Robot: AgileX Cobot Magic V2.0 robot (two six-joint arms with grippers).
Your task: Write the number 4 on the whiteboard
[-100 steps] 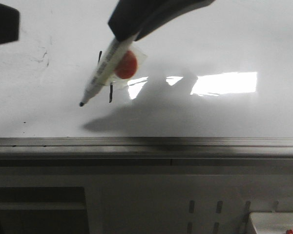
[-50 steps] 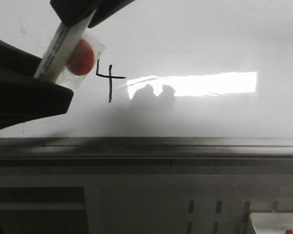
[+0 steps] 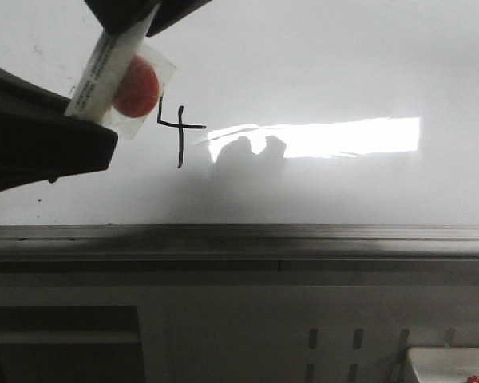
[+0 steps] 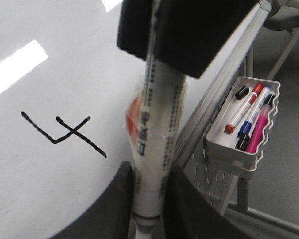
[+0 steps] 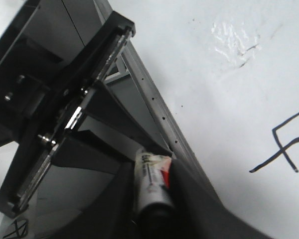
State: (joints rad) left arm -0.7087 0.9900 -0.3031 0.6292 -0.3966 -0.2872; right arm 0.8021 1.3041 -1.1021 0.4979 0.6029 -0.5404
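A black open-top number 4 [image 3: 178, 128] is drawn on the whiteboard [image 3: 343, 64]; it also shows in the left wrist view [image 4: 65, 132] and the right wrist view [image 5: 284, 144]. A white marker [image 3: 104, 68] with a red sticker [image 3: 136, 88] hangs tilted just left of the 4. My right gripper [image 3: 132, 16] holds its upper end from above, fingers opening to let go of the barrel [image 5: 152, 169]. My left gripper [image 3: 72, 120] is closed round the marker's lower end [image 4: 149, 172], which hides the tip. The marker is off the board.
A grey edge rail [image 3: 239, 235] runs along the board's near side. A white tray [image 4: 244, 124] with several coloured markers hangs on a perforated panel below the rail. A bright light reflection [image 3: 335, 137] lies right of the 4. Faint smudges [image 5: 234, 37] mark the board.
A second ago the right gripper held the marker's tip over the board, covering part of the 4. It swung left into the left gripper, uncovering the 4. Lately it rose slightly.
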